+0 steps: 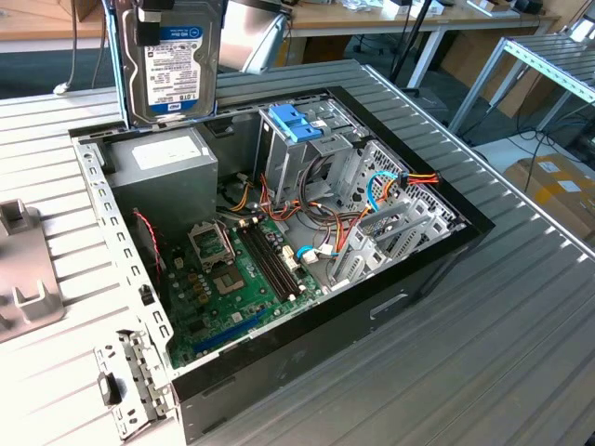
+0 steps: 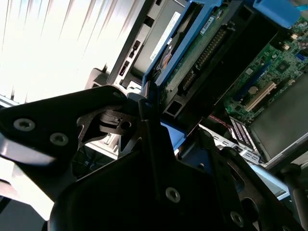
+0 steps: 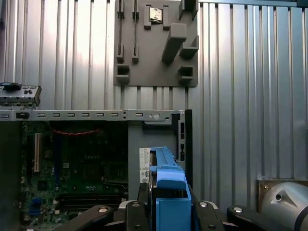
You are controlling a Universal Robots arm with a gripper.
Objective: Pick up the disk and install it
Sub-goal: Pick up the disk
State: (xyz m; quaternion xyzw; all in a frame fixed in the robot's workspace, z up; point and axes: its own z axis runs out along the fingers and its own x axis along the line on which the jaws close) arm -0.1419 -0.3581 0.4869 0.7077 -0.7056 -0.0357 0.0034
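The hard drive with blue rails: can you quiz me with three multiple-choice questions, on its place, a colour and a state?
1. Where is the dark rectangular disk with plastic rails?
A. flat on the green motherboard
B. on the table
C. upright in the air above the large grey metal power-supply box

2. What colour are its rails?
A. bright blue
B. red
C. yellow

3. How is the black gripper?
A. open, empty
B. shut on the disk
C. shut on a cable

Answers: 1 C, the exterior view shows it hanging over the box; 2 A, both wrist views show blue; 3 B, the first wrist view shows it clamping the disk's blue tab.
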